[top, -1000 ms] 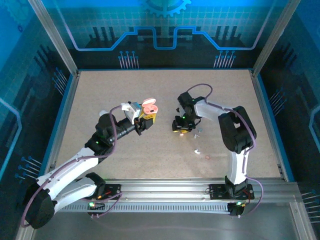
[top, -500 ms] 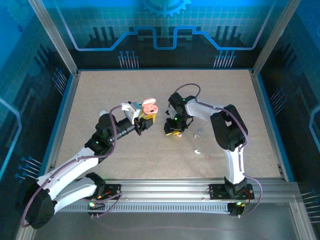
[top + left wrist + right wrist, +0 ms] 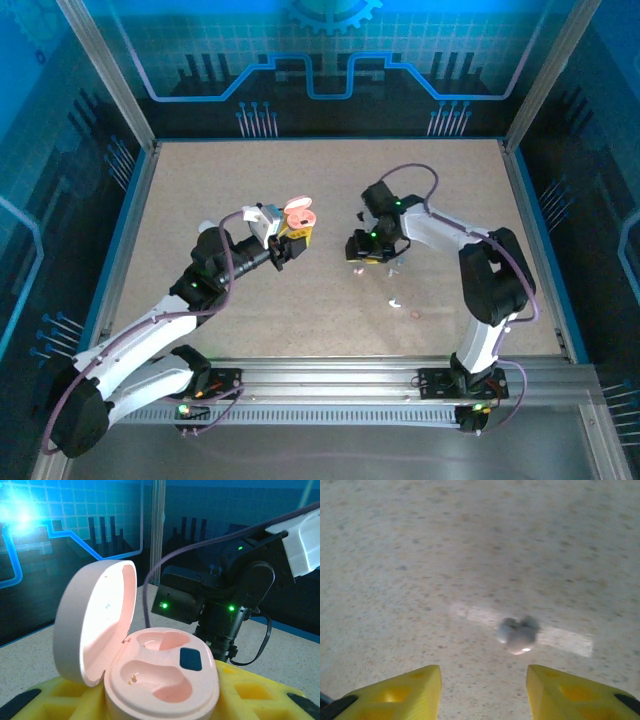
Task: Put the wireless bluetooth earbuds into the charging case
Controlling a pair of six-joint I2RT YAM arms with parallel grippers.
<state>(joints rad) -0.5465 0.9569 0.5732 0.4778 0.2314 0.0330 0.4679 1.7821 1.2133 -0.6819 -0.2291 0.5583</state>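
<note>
Right gripper (image 3: 483, 682) is hovering low, jaws spread with nothing between them, apparently lining up on a whitish earbud (image 3: 519, 632) lying on the table (image 3: 250, 180) just ahead, right of centre. Left gripper (image 3: 292, 238) is pinching the pink charging case (image 3: 160, 675) near the table's centre, lid open and both wells empty, probably presenting it for loading. Another earbud (image 3: 395, 302) is lying nearer the near edge.

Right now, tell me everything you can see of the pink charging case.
The pink charging case is a smooth, matte-looking rounded shell, its hinged lid standing open on the left. The base shows two empty earbud wells and a small dark rounded-square patch. It sits upright, with the yellow fingers of the left gripper clamping its sides.
</note>
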